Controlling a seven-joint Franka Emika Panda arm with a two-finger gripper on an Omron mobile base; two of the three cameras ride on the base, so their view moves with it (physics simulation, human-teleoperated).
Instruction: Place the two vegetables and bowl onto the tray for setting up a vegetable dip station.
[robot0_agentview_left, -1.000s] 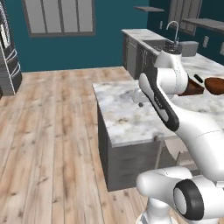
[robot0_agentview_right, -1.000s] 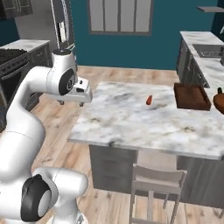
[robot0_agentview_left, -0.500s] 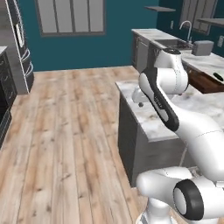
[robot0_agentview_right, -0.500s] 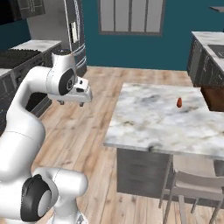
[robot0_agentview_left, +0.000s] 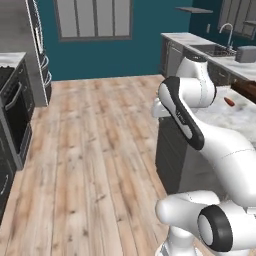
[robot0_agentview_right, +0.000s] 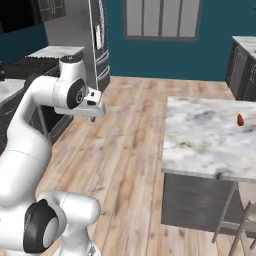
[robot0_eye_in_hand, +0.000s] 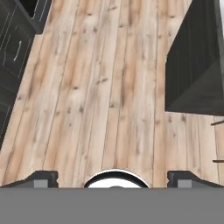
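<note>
Gripper: spread wide, pinching nothing, with one dark finger tip at each lower corner of the hand view. Pointed down at the pale wooden plank floor, beside the dark cabinet base of the island. Seen in the right base view hanging off the bent white arm, out over open floor and well apart from the bench.

Count of task things in sight: one small slim red-orange carrot-like stick, lying alone on the white-and-grey marbled bench near its far right part, untouched. Same stick in the left base view, just past the arm's elbow. A dark brown strip at that view's right border, too cropped to name.

Surface and room: one marble-topped island bench on dark panels, with thin metal stool legs at its near corner. One second marble bench along the wall, carrying one sink tap. Teal walls, two grey-framed windows, one tall steel fridge, one black oven on the left.
</note>
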